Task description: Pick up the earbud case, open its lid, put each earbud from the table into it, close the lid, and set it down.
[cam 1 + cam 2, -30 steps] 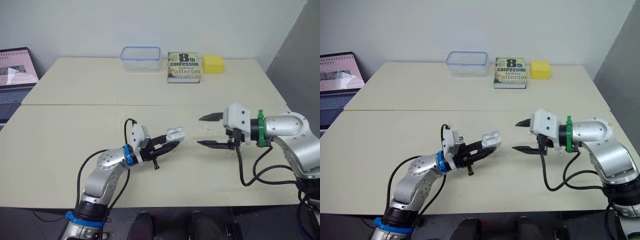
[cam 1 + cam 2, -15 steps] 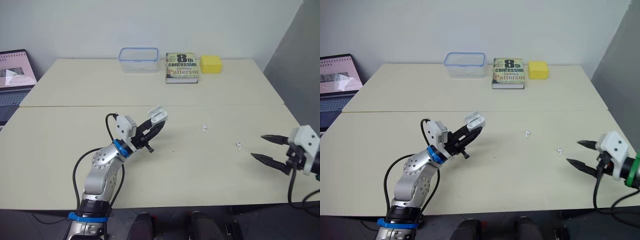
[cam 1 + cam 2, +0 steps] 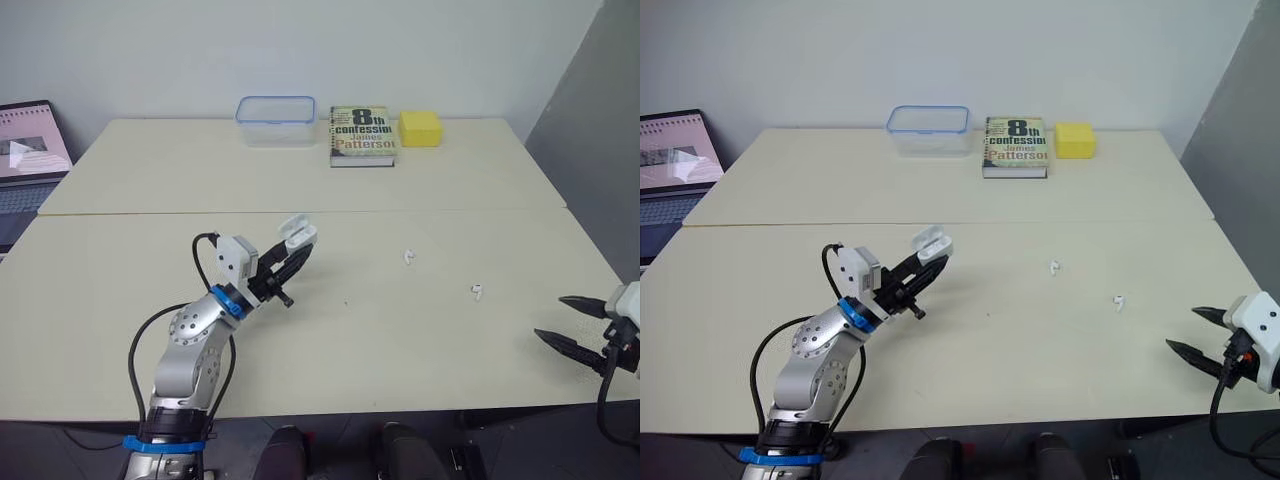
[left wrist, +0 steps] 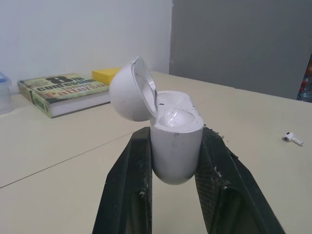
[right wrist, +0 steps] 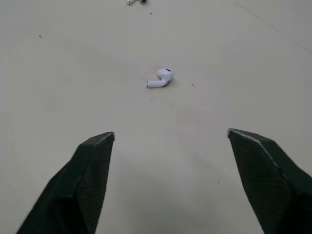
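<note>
Yellow block (image 3: 421, 128), book (image 3: 364, 135) and clear tub (image 3: 276, 119) stand well behind the earbud case (image 3: 297, 234)

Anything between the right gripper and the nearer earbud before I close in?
Nothing: in the right wrist view, bare table runs from the open right gripper to the nearer earbud. The other earbud lies beyond it.

Office-like room: pale tables (image 3: 150, 170), open laptop (image 3: 30, 160), paperback book (image 3: 364, 136), bare white wall (image 3: 300, 45).
</note>
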### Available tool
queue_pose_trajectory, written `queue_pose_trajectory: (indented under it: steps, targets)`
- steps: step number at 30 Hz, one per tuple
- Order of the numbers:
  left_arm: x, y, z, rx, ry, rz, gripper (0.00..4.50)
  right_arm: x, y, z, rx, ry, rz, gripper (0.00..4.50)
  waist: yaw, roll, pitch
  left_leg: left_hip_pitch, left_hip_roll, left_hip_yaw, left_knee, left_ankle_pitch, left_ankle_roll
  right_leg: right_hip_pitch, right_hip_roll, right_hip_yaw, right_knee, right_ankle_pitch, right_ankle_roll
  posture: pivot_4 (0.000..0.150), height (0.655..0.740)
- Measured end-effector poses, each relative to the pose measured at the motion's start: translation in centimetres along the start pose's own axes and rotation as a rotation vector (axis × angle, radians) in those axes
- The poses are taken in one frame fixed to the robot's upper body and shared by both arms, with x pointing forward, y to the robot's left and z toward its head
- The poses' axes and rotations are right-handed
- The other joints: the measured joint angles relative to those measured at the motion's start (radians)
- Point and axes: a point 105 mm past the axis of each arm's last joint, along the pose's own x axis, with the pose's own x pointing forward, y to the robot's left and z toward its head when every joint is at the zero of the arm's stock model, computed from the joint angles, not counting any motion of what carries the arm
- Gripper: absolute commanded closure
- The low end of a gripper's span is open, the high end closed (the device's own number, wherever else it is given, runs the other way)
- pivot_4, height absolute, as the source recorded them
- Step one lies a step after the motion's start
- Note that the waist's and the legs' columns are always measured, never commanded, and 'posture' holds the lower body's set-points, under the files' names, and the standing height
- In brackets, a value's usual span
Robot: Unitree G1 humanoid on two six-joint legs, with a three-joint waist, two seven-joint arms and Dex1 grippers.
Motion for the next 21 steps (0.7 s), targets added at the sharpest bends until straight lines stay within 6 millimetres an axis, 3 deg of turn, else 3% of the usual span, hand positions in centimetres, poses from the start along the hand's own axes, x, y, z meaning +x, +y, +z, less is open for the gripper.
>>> queue_pose_trajectory:
  steps: [4, 9, 14, 21]
  targets:
    - [0.0, 0.0, 0.1, 0.002, -0.001, 0.004, 3.69, 0.2, -0.4, 0.8, 0.002, -0.014, -0.011, 0.00, -0.001, 0.000, 0.000, 0.000, 0.000, 0.001, 0.000, 0.000, 0.000, 0.000, 0.000, 0.001, 0.000, 0.000, 0.000, 0.150, 0.7400]
    - [-0.1, 0.1, 0.0, 0.001, 0.004, 0.011, 3.69, 3.0, 0.8, 5.6, -0.019, -0.153, 0.029, 0.00, -0.004, 0.000, 0.000, 0.000, 0.001, 0.000, 0.000, 0.000, 0.000, 0.000, 0.000, 0.000, 0.000, 0.000, 0.000, 0.150, 0.7400]
    - [0.0, -0.1, -0.1, 0.003, 0.012, 0.007, 3.69, 9.6, 2.3, 8.8, 0.068, -0.241, -0.058, 0.00, -0.004, -0.002, 0.000, 0.000, 0.001, 0.001, 0.000, 0.000, -0.001, -0.001, 0.000, 0.001, 0.000, 0.000, 0.001, 0.150, 0.7400]
    - [0.2, -0.3, -0.3, 0.005, 0.020, -0.007, 3.69, 17.6, 3.4, 10.9, 0.224, -0.218, -0.216, 0.00, -0.004, -0.002, 0.000, -0.001, 0.000, 0.001, -0.001, 0.000, -0.001, -0.002, 0.000, 0.001, 0.000, 0.001, 0.001, 0.150, 0.7400]
